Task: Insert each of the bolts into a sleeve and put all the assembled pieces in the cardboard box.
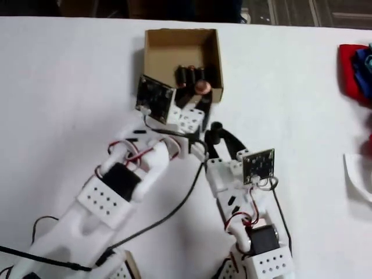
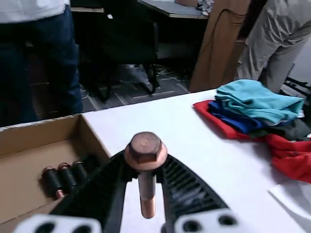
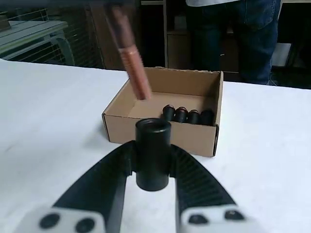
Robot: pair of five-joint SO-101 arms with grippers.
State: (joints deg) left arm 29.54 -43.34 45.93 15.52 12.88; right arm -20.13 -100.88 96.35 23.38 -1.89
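My left gripper is shut on a copper bolt, head up and shank pointing down, held near the front right corner of the cardboard box. From above, the bolt's head shows over the box's front wall. My right gripper is shut on a black sleeve held upright with its bore facing up, just in front of the box. The bolt's threaded shank hangs tilted above and beyond the sleeve. Several assembled pieces lie inside the box against one wall.
A pile of red, blue and teal cloths lies on the white table at the right edge. A white object sits at the right edge too. People stand behind the table. Cables trail between the arms.
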